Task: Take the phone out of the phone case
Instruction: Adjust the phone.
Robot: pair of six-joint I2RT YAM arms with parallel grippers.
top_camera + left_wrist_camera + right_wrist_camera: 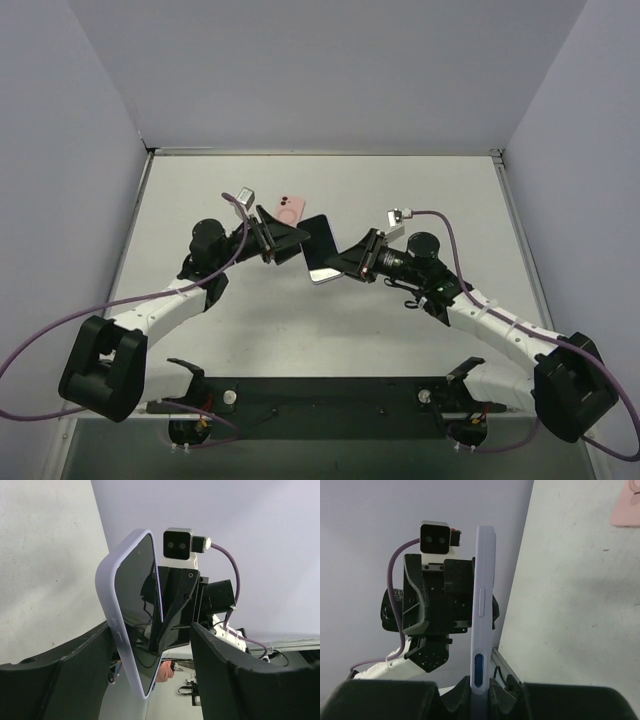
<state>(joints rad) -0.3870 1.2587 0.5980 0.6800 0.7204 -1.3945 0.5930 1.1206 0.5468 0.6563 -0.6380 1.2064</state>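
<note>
A phone with a dark screen (318,250) sits in a lavender case (107,587) and is held up above the table between both arms. My right gripper (480,686) is shut on the case's edge, near a blue oval button; the case (483,590) stands edge-on in that view. My left gripper (150,632) is open and straddles the phone's other end. Its left finger (75,665) lies close to the case's buttoned side, and its right finger (225,665) stands well apart. In the top view the left gripper (281,243) and the right gripper (346,265) face each other across the phone.
A pink flat object with a round ring (288,208) lies on the white table (430,200) just behind the phone; it also shows in the right wrist view (626,505). Grey walls close in the back and both sides.
</note>
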